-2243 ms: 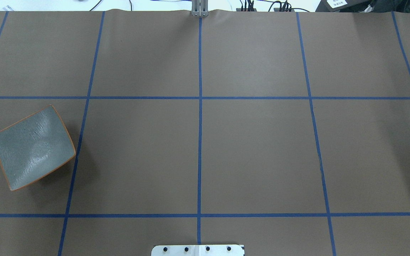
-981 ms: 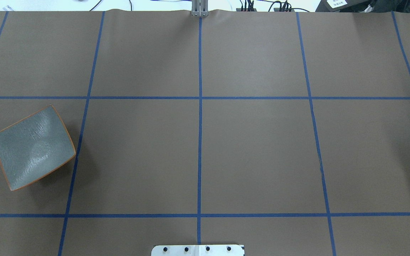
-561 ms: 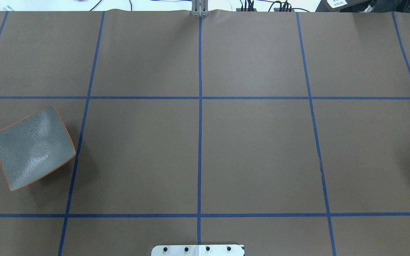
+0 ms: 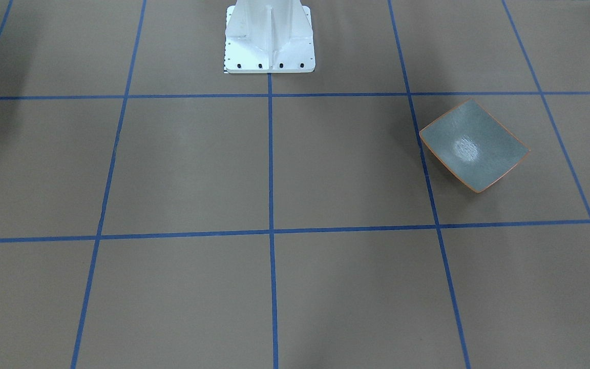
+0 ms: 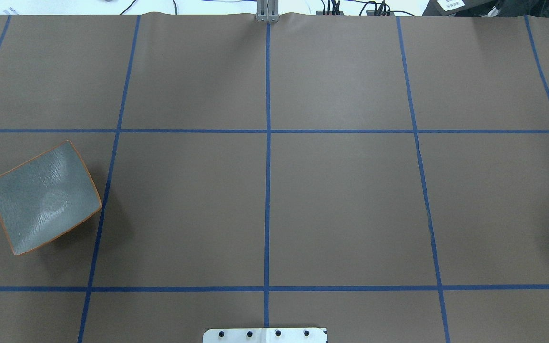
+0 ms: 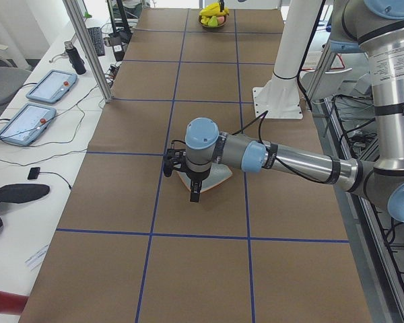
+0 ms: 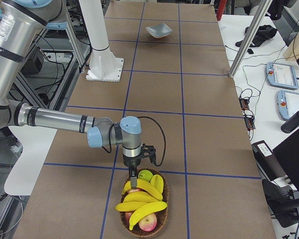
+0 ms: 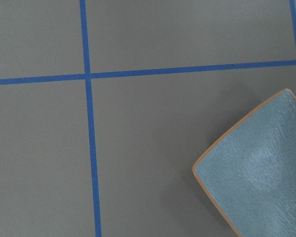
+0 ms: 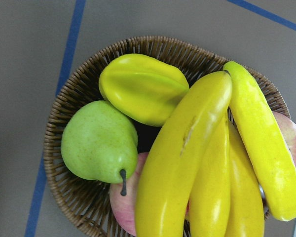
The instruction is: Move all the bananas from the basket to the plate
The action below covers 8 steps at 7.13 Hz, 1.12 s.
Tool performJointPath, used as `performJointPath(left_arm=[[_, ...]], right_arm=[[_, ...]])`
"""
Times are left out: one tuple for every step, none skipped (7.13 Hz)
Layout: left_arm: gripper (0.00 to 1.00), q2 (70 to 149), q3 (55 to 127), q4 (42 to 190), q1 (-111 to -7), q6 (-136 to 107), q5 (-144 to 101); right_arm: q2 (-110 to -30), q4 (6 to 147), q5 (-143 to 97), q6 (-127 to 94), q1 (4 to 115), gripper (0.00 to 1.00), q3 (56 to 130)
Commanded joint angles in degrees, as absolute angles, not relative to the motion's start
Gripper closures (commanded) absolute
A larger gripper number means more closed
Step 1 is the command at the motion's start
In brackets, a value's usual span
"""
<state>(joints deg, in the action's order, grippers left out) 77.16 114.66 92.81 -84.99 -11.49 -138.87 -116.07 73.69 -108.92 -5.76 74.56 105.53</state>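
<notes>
Overhead exterior: the plate (image 5: 43, 197) is staying unmoved at the table's (image 5: 341, 200) left. The bananas (image 9: 187, 153) are lying in the basket (image 9: 69, 98) beneath my right jaws; my left jaws are hanging by the plate. Both are wide open.

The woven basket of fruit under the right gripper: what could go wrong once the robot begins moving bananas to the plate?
1. The yellow bananas lie stacked over pink-red apples, beside a green pear; lifting one could drag other fruit out of the wicker basket.
2. The grey-green, orange-rimmed plate sits at the table's far end, near the left gripper, so the carry is long and a banana might slip from the right gripper.
</notes>
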Motion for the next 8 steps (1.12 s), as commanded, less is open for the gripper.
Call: performJointPath(left_arm=[[0.00, 77.2, 114.7, 92.8, -84.9, -11.6, -138.9], [0.00, 77.2, 114.7, 92.8, -85.0, -11.6, -138.9], [0.00, 77.2, 114.6, 92.8, -85.0, -11.6, -138.8], [0.00, 77.2, 114.5, 92.8, -85.0, -11.6, -138.8], [0.00, 77.2, 114.8, 92.8, -85.0, -11.6, -138.9], [0.00, 77.2, 114.8, 92.8, -85.0, -11.7, -138.9], [0.00, 77.2, 114.8, 92.8, -85.0, -11.6, -138.9], [0.00, 77.2, 114.8, 92.8, -85.0, -11.6, -138.9]], right_arm=[[-116.3, 74.1, -110.1, -10.1, 72.8, 0.01, 105.5], [-116.3, 73.8, -110.6, -14.2, 72.5, 0.01, 105.4], [-116.3, 73.7, -110.6, -14.5, 72.2, 0.01, 105.1], [-116.2, 73.7, -110.3, -15.2, 72.2, 0.01, 104.6], [-115.7, 73.6, -110.0, -16.5, 72.2, 0.01, 103.3], [-115.6, 73.6, -109.9, -16.5, 71.9, 0.01, 103.0], [-115.6, 73.6, -109.7, -16.5, 71.0, 0.01, 102.9], [-115.5, 73.6, -108.9, -16.6, 70.0, 0.01, 102.9]])
